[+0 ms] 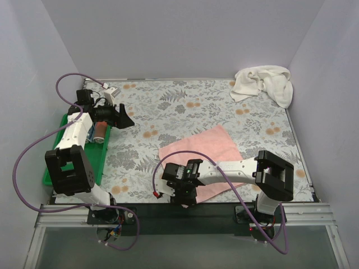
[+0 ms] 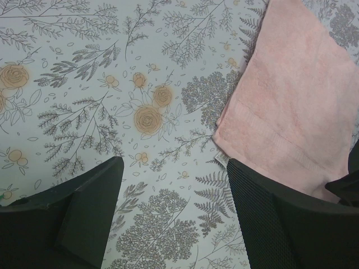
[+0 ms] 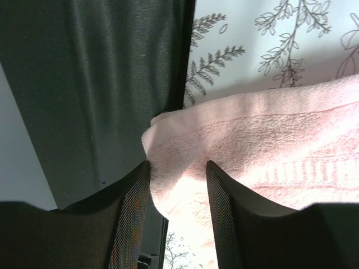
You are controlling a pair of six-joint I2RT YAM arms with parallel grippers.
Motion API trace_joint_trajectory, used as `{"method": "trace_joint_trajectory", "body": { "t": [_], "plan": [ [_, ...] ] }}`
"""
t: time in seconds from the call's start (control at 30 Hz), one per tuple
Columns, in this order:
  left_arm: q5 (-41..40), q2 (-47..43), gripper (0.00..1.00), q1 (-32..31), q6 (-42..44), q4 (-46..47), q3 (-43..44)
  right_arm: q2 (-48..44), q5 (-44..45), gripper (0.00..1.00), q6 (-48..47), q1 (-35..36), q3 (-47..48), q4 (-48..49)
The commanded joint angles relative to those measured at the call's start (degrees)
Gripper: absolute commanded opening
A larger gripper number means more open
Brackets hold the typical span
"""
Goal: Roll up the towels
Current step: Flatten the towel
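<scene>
Ideally the near edge of the pink towel (image 1: 205, 148) is lifted evenly and turned tight onto itself — a loose first turn sags. Right gripper (image 3: 176, 185) is closing on that edge, jaws still apart. Left gripper (image 1: 120, 116) hovers wide open, empty — white towel (image 1: 263, 84) lies crumpled, far right.

1. From above, the near corner of the pink towel (image 1: 207, 147) is hidden beneath the right gripper (image 1: 180, 193).
2. The left arm (image 1: 73, 140) covers most of the green tray (image 1: 102, 159). The red and blue items (image 1: 99, 132) in it are too small to identify.
3. The white towel (image 1: 263, 84) is bunched, and its folds hide its outline.
4. In the left wrist view, the pink towel (image 2: 291, 95) runs off the top and right edges. Its near edge disappears behind a finger (image 2: 269, 213) of the left gripper (image 2: 175, 163).
5. In the right wrist view, the pink towel (image 3: 269, 140) runs off the right edge, and its lower part is washed out.
</scene>
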Motion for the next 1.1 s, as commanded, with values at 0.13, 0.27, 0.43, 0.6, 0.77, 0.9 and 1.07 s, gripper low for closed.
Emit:
{"method": "trace_joint_trajectory", "body": {
  "t": [0.13, 0.27, 0.43, 0.6, 0.77, 0.9, 1.07],
  "plan": [
    [1.6, -1.8, 0.71, 0.3, 0.0, 0.5, 0.2, 1.0, 4.5, 0.33, 0.4, 0.0, 0.1, 0.0],
    [2.0, -1.8, 0.7, 0.4, 0.0, 0.5, 0.0, -0.7, 4.2, 0.17, 0.6, -0.2, 1.2, -0.5],
    [2.5, -2.0, 0.7, 0.3, 0.7, 0.1, -0.5, -4.5, 3.5, 0.01, 0.3, -3.5, 3.8, -1.2],
    [1.2, -2.4, 0.68, -2.0, 3.0, -2.4, -0.7, -14.0, -0.2, 0.01, 0.3, -18.0, 6.0, -2.2],
    [-2.6, -4.1, 0.64, -9.1, 3.6, -2.0, -3.0, -25.3, -3.5, 0.01, -3.5, -46.3, 3.6, -6.6],
    [-8.5, -3.2, 0.6, -19.0, 3.9, -1.7, -5.3, -32.3, 0.0, 0.01, -13.6, -72.4, -3.6, -7.3],
    [-17.2, 1.9, 0.75, -27.7, 0.6, 2.8, -7.2, -33.6, 4.6, 0.01, -22.3, -86.3, -12.1, -7.7]
  ]
}}
